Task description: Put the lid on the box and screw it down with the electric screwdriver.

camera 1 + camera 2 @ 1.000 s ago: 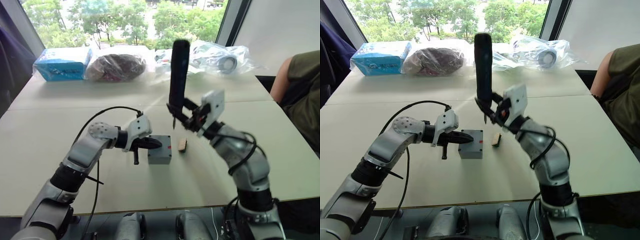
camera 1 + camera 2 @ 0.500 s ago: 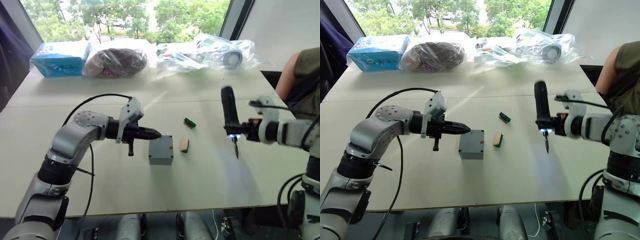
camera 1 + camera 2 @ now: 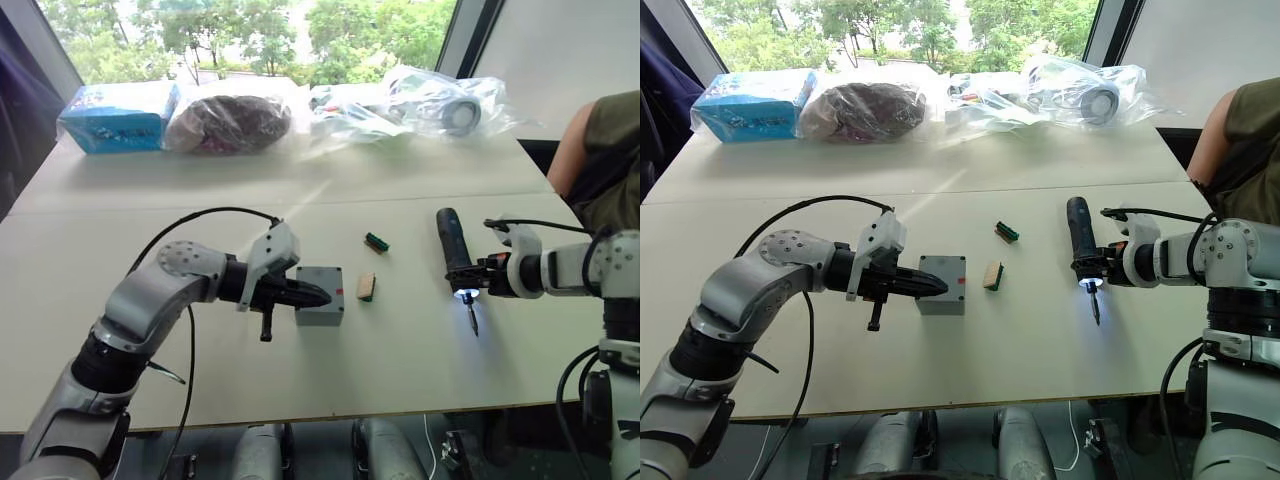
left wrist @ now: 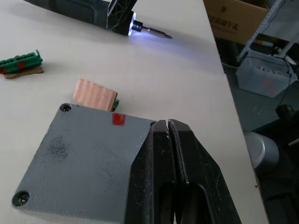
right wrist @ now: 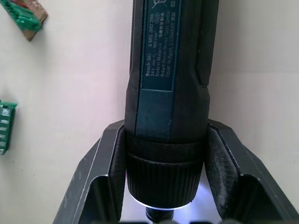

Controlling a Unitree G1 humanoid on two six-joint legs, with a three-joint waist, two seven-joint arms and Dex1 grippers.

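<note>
The grey box point(image 3: 320, 298) stands mid-table. The lid point(image 4: 84, 163) lies flat on top of it, showing screw heads in two corners and a red dot near one edge. My left gripper point(image 3: 322, 297) is shut and empty, its tips point(image 4: 167, 125) reaching across the lid to the side with the red dot. To the right of the box, my right gripper point(image 3: 468, 283) is shut on the electric screwdriver point(image 3: 451, 245). The tool is held low over the table, light on, its bit point(image 3: 472, 320) pointing toward the near edge. In the right wrist view the fingers point(image 5: 106, 179) clamp its collar point(image 5: 170, 93).
A tan block point(image 3: 366, 287) lies just right of the box and a green block point(image 3: 376, 242) a little farther back. Plastic bags point(image 3: 440, 100) and a blue pack point(image 3: 115, 115) line the table's far side. A person point(image 3: 600, 165) sits at the right edge.
My right arm swung the screwdriver from upright above the box out to the right, then lowered it toward the table. My left gripper stayed shut and moved slightly up and toward the near edge over the box.
</note>
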